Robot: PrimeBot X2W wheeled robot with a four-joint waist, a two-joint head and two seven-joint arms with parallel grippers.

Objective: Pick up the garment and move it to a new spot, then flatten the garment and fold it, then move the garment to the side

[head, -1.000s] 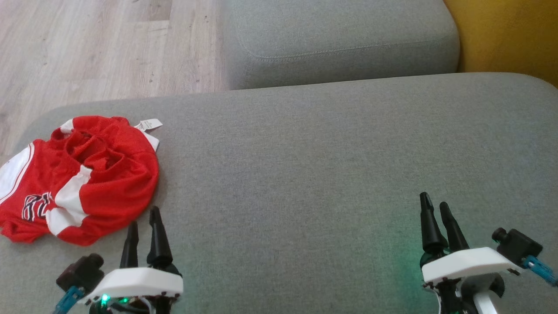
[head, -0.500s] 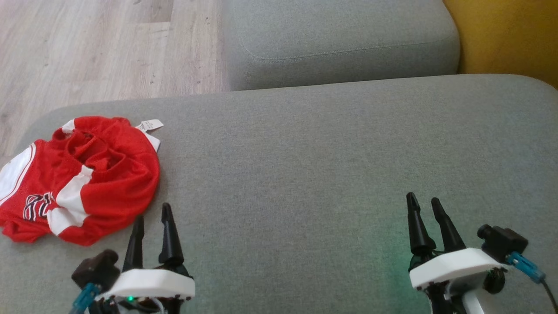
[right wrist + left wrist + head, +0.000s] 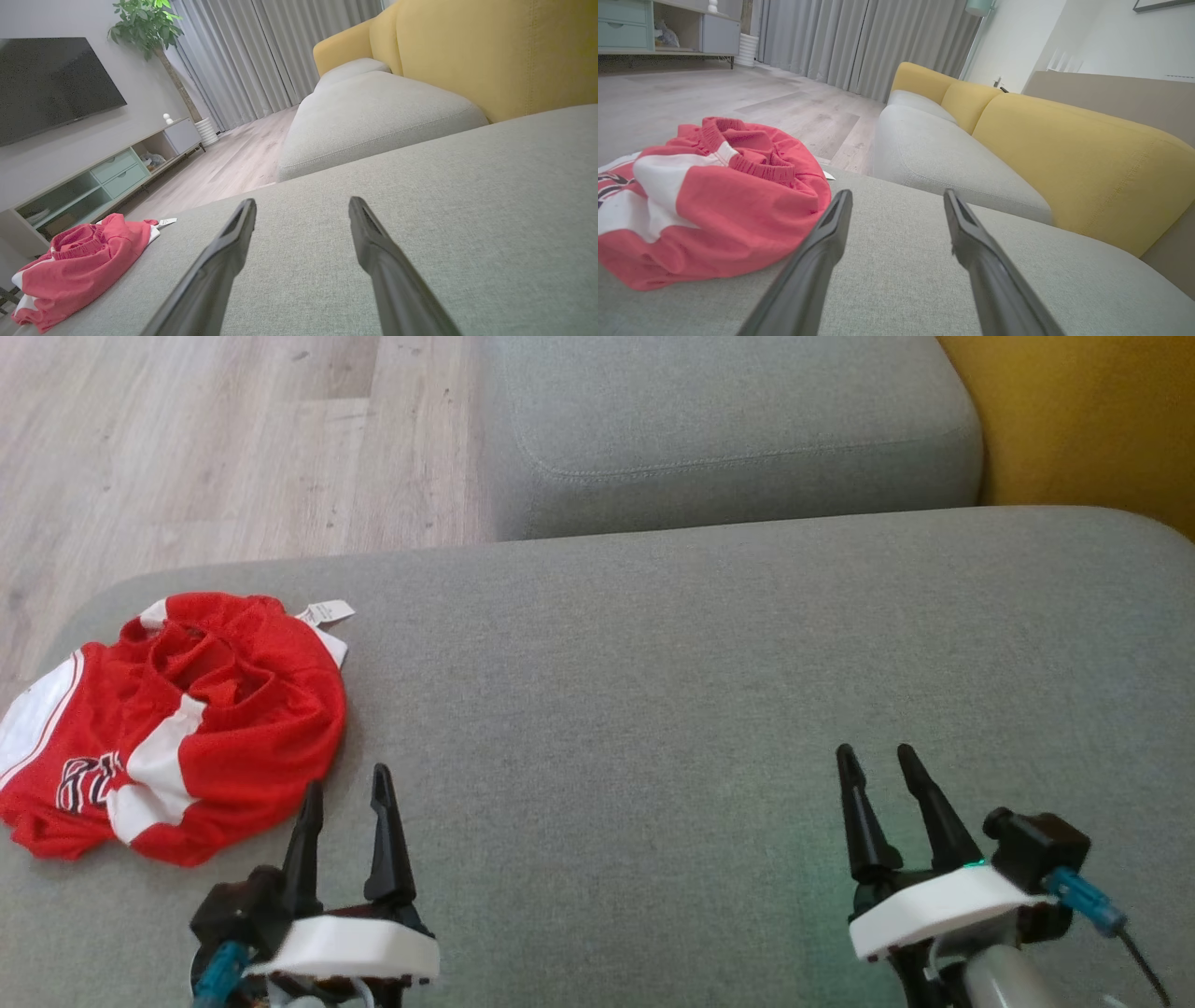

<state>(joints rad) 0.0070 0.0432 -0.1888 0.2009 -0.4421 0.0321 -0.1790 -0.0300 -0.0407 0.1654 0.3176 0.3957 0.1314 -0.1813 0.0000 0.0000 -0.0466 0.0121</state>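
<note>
The garment [image 3: 177,719] is a crumpled red piece with white panels and a dark print, lying in a heap at the left end of the grey cushion [image 3: 653,691]. A white tag sticks out at its far edge. My left gripper [image 3: 347,784] stands open just right of the heap's near edge, nothing between its fingers. In the left wrist view the garment [image 3: 705,196] lies left of the open left gripper [image 3: 896,196]. My right gripper [image 3: 873,758] is open over bare cushion far to the right. The right wrist view shows the garment [image 3: 79,261] at the lower left, far from that gripper [image 3: 301,203].
A second grey cushion [image 3: 728,420] lies beyond the first, with a yellow backrest [image 3: 1083,420] at the right. Wood floor [image 3: 187,448] runs past the cushion's left and far edges. A TV cabinet [image 3: 107,177] stands across the room.
The head camera has tilted, shifting the picture slightly down. My left gripper has moved right and forward beside the garment. My right gripper has drifted left. The garment lies unmoved.
</note>
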